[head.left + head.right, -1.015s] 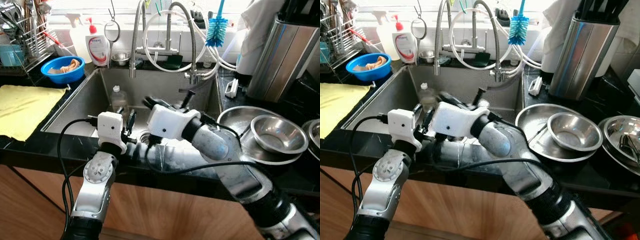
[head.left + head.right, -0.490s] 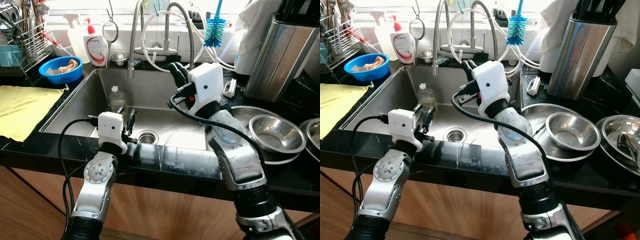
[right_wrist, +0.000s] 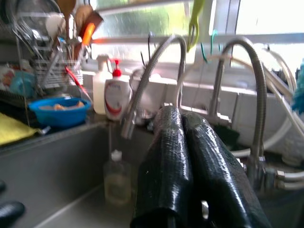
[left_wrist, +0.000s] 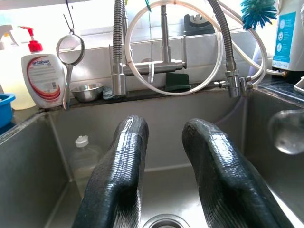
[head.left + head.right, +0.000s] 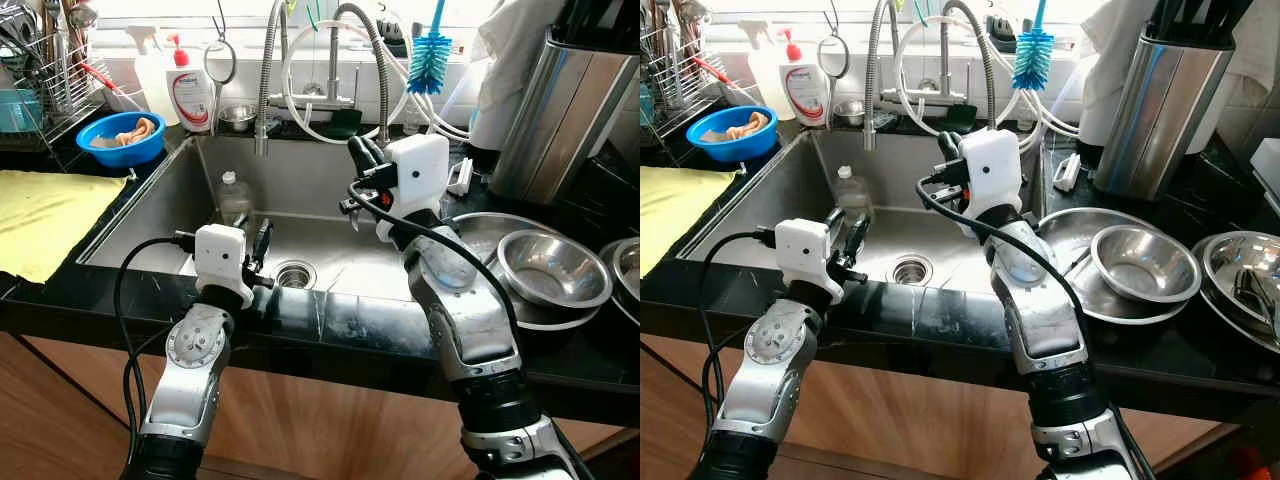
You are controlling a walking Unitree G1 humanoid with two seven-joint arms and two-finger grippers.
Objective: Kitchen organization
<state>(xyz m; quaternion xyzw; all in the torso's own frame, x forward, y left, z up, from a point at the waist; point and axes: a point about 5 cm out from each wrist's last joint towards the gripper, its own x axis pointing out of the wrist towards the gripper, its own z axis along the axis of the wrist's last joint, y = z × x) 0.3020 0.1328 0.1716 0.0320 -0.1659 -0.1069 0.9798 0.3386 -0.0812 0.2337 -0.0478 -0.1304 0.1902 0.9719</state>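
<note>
A clear plastic bottle (image 5: 235,196) with a white cap stands in the back left corner of the steel sink (image 5: 320,180); it is also in the left wrist view (image 4: 84,159). My left gripper (image 4: 164,130) rests over the sink's front edge, open, nothing between its fingers, pointing at the bottle and drain (image 5: 293,273). My right gripper (image 5: 360,155) is raised above the right half of the sink, below the taps, and is shut on a metal spoon. Stacked steel bowls (image 5: 553,268) sit on the right counter.
Two hose taps (image 5: 335,100) arch over the sink's back. On the left are a soap bottle (image 5: 192,92), a blue bowl (image 5: 124,137), a dish rack (image 5: 50,70) and a yellow cloth (image 5: 45,215). A steel canister (image 5: 575,110) stands at the back right, a blue brush (image 5: 431,58) hangs above.
My right arm has swung up from low over the sink's front to a raised pose at the sink's right, then dipped slightly. The left arm has stayed put.
</note>
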